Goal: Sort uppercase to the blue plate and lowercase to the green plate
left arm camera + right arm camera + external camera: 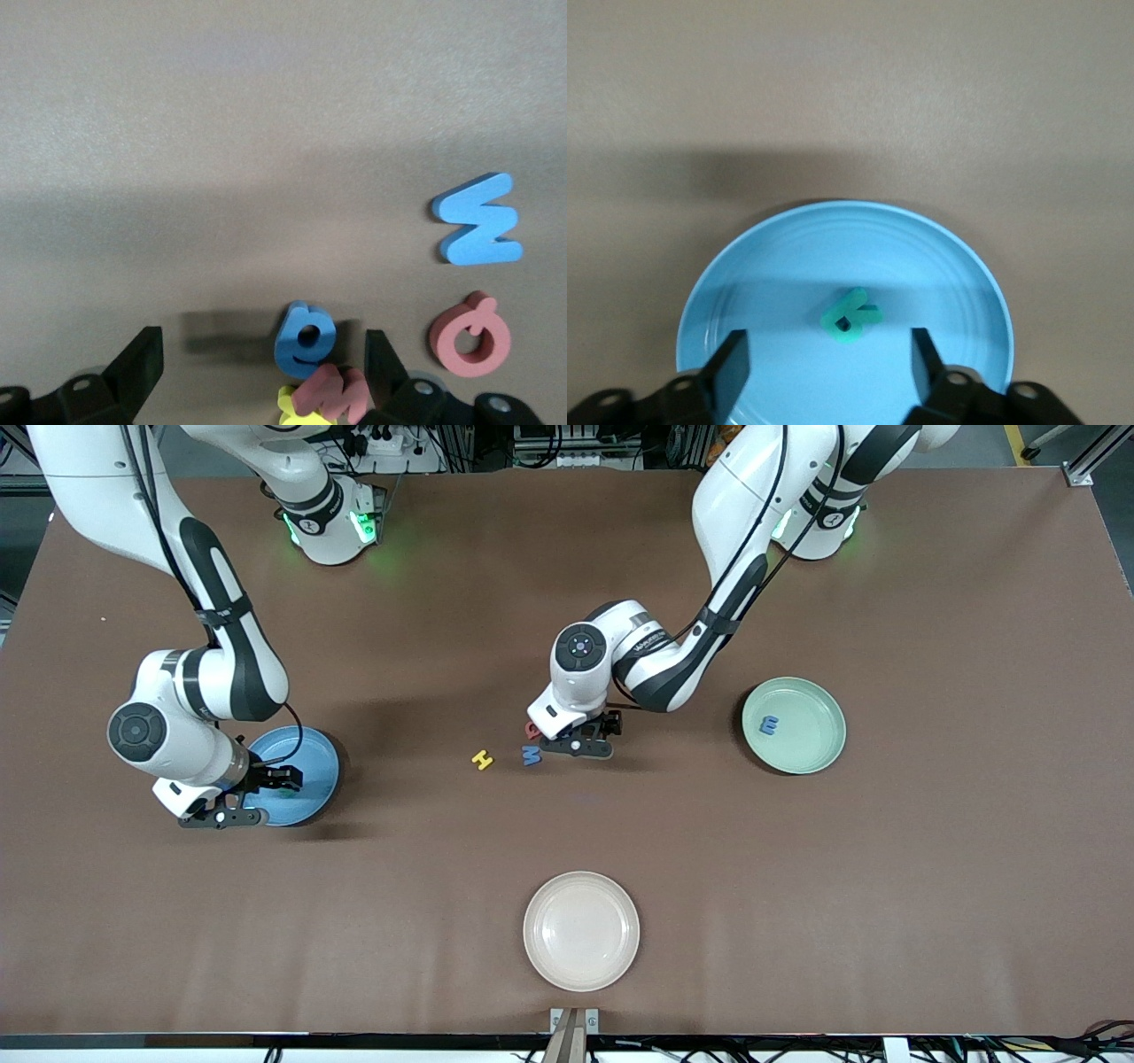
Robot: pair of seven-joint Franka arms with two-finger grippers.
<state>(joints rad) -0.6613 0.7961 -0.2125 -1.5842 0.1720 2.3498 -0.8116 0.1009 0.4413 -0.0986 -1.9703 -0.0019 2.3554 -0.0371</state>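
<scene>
Right hand [828,367] (fingers apart) hovers over blue plate [762,292]; left hand [263,372] spread above blue a [306,336].

Red Q [470,335] and blue M [477,221] crowd one side of the blue a [306,337].

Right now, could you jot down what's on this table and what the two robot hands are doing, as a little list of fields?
blue plate: holds the teal R
green plate: holds a blue e
cream plate: nothing in it
loose on table: yellow H, blue M, red Q, blue a, a red letter
right end effector: open, over the blue plate
left end effector: open, around the blue a
</scene>
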